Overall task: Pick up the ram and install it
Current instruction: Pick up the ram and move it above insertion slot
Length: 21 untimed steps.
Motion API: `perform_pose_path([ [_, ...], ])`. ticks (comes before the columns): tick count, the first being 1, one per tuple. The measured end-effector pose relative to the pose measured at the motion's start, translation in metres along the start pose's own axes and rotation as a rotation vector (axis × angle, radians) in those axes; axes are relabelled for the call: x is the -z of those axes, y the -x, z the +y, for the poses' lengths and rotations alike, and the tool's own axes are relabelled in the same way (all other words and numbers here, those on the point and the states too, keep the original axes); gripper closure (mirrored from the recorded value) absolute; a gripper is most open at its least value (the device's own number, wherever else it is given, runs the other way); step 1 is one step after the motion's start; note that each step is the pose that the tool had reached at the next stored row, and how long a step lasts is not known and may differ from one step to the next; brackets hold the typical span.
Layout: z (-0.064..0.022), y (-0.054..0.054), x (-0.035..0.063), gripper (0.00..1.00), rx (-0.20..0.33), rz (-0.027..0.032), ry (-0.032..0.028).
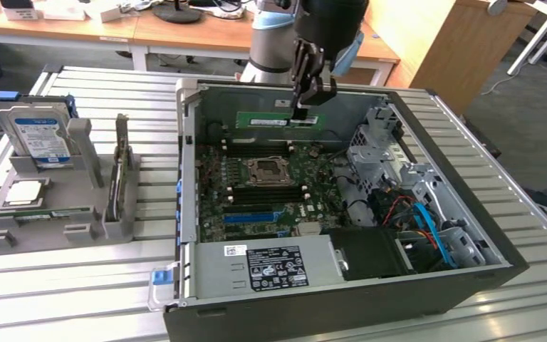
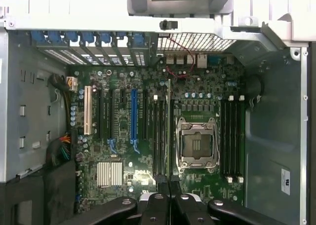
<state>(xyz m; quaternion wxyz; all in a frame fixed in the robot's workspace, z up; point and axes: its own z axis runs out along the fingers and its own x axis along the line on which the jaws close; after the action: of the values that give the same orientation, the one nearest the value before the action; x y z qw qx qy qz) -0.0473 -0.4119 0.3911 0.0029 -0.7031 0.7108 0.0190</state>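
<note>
One ram (image 1: pixel 266 120) hangs on edge in the claw (image 1: pixel 303 114), which is closed on its top edge, over the open computer case (image 1: pixel 186 164), running parallel to the empty memory slots (image 1: pixel 254 151), seemingly for seating.

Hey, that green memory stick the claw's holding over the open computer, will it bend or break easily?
The ram is probably stiff: it juts level from the claw without sagging. Likely light, since one narrow pinch carries it. Its thin board looks fragile, so a crooked push could well damage it.
</note>
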Motion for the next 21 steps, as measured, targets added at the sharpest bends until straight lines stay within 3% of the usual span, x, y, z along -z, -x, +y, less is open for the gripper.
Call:
perform_pose_path([
  [9,-0.0091,0.0001,0.0001,0.88,0.000,0.0000,0.0001],
  [21,-0.0093,-0.0001,-0.0059,0.88,0.000,-0.0001,0.0000],
])
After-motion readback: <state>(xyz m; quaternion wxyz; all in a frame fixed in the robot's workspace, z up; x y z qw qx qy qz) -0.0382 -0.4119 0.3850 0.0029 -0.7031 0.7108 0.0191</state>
